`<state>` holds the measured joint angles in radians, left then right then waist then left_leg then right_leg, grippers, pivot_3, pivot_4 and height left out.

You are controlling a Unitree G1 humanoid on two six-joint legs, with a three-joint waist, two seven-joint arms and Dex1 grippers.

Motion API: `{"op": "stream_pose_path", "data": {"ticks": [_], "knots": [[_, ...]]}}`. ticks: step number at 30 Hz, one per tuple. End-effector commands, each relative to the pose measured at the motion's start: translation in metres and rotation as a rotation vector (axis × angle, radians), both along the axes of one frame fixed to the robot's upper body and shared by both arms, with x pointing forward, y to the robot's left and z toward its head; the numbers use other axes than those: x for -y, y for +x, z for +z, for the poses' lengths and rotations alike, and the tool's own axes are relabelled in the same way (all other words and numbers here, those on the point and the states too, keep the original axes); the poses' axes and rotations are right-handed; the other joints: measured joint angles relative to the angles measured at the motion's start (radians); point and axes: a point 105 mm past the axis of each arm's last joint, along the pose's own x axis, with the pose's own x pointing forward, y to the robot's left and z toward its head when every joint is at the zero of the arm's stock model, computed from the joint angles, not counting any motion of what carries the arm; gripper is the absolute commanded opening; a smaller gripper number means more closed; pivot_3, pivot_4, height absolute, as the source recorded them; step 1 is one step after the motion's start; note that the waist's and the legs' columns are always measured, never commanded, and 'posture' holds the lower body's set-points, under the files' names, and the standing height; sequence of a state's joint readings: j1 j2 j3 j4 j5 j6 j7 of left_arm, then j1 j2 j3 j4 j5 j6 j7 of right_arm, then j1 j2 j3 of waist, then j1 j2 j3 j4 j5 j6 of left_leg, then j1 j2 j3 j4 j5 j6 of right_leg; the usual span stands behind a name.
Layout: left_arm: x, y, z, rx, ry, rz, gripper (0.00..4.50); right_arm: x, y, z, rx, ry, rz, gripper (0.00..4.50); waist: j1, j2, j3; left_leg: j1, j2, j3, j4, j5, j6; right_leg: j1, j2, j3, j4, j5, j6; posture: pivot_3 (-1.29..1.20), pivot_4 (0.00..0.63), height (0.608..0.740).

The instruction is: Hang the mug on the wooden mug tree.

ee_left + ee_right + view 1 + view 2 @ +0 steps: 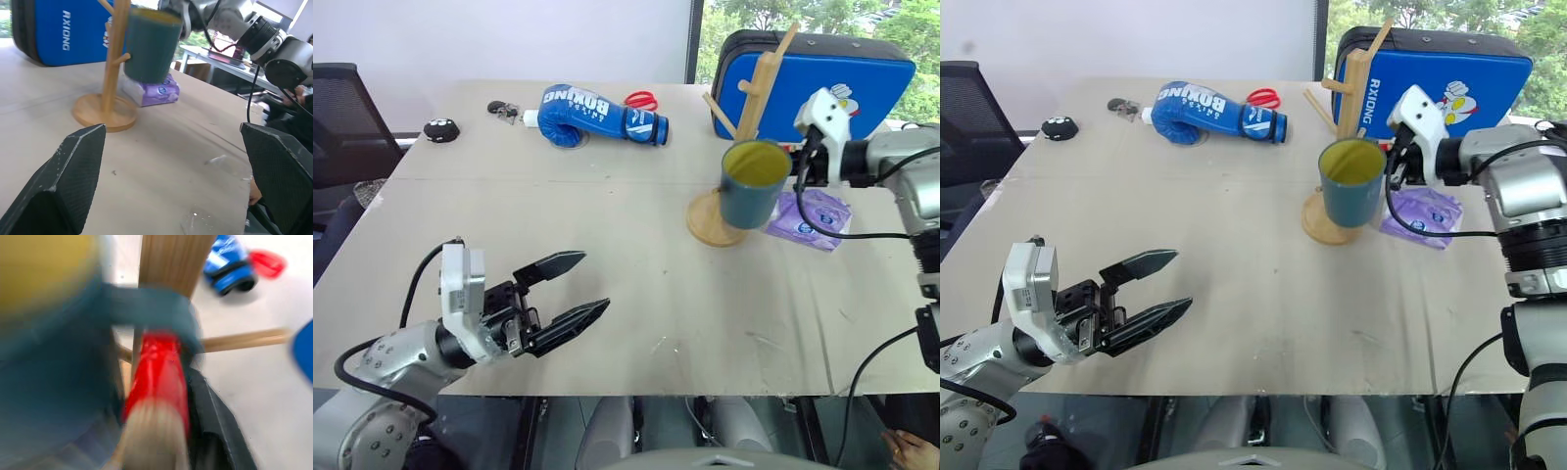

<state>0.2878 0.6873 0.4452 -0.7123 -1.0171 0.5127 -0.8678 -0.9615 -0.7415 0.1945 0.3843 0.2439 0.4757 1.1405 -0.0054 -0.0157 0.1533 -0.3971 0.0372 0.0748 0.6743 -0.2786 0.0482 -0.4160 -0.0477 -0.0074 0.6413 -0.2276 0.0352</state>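
The mug (753, 183) is held at its handle by the right gripper (1397, 166), beside the wooden mug tree (750, 127) near the table's (636, 294) far right edge. The left gripper (566, 292) is held wide apart, with nothing in it, near the front left corner. The mug is judged rigid, light and breakable; its handle is judged the best hold. One mug and one tree are counted.

Left pincer (570, 289) held low, fingers spread apart; right pincer (1394, 162) extended forward, fingers seemingly closed.
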Motion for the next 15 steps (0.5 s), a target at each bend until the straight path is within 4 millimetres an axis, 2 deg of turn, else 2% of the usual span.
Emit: {"op": "stream_pose_path", "data": {"ticks": [1, 2, 3, 6, 9, 13, 15], "knots": [[0.003, -0.004, 0.012, 0.062, -0.005, -0.002, 4.5, 0.009, 0.001, 0.017, 0.085, -0.014, -0.002, 1.94, 0.002, 0.0, 0.0, 0.0, 0.0, 0.0, 0.0, 0.001, -0.001, 0.0, 0.0, 0.0, 0.0, 0.0, 0.0, 0.0, 0.15, 0.74], [0.003, -0.004, 0.013, 0.062, -0.009, 0.001, 4.5, 0.014, -0.002, 0.021, 0.113, -0.006, 0.0, 2.49, 0.001, 0.0, 0.0, 0.0, 0.0, 0.001, 0.0, 0.001, -0.002, 0.0, -0.001, 0.0, 0.0, 0.0, 0.0, 0.0, 0.15, 0.74], [0.003, -0.003, 0.014, 0.058, -0.014, 0.003, 4.5, 0.021, -0.007, 0.029, 0.136, 0.016, -0.01, 2.84, 0.002, 0.0, 0.0, 0.0, 0.0, 0.001, 0.0, 0.002, -0.003, 0.0, -0.001, 0.0, -0.001, 0.0, 0.0, 0.0, 0.15, 0.74], [0.004, 0.0, 0.012, 0.043, -0.013, 0.014, 4.5, 0.037, -0.03, 0.042, 0.164, 0.07, -0.003, 2.84, 0.011, 0.0, 0.0, -0.002, 0.0, -0.001, -0.001, 0.002, -0.003, 0.0, -0.001, -0.001, -0.001, 0.001, 0.001, 0.0, 0.15, 0.74], [0.002, 0.005, 0.007, 0.013, -0.006, 0.021, 4.5, 0.053, -0.051, 0.046, 0.172, 0.135, -0.028, 2.84, 0.014, 0.0, 0.0, -0.001, 0.0, 0.0, -0.002, 0.001, -0.003, 0.0, -0.001, -0.001, -0.002, 0.001, 0.001, 0.0, 0.15, 0.74], [-0.009, 0.016, -0.012, -0.047, 0.058, 0.052, 4.5, 0.087, -0.093, 0.019, 0.113, 0.145, -0.163, 2.84, 0.025, 0.0, 0.0, 0.001, 0.0, -0.002, -0.002, 0.0, 0.0, 0.001, 0.0, -0.002, -0.001, 0.0, 0.0, 0.0, 0.15, 0.74], [-0.018, 0.021, -0.022, -0.079, 0.093, 0.079, 4.5, 0.098, -0.114, 0.005, 0.086, 0.151, -0.228, 2.84, 0.03, 0.0, -0.001, 0.0, 0.0, -0.003, -0.002, 0.0, 0.0, 0.002, -0.001, -0.004, -0.001, 0.0, 0.0, 0.0, 0.15, 0.74]]}}
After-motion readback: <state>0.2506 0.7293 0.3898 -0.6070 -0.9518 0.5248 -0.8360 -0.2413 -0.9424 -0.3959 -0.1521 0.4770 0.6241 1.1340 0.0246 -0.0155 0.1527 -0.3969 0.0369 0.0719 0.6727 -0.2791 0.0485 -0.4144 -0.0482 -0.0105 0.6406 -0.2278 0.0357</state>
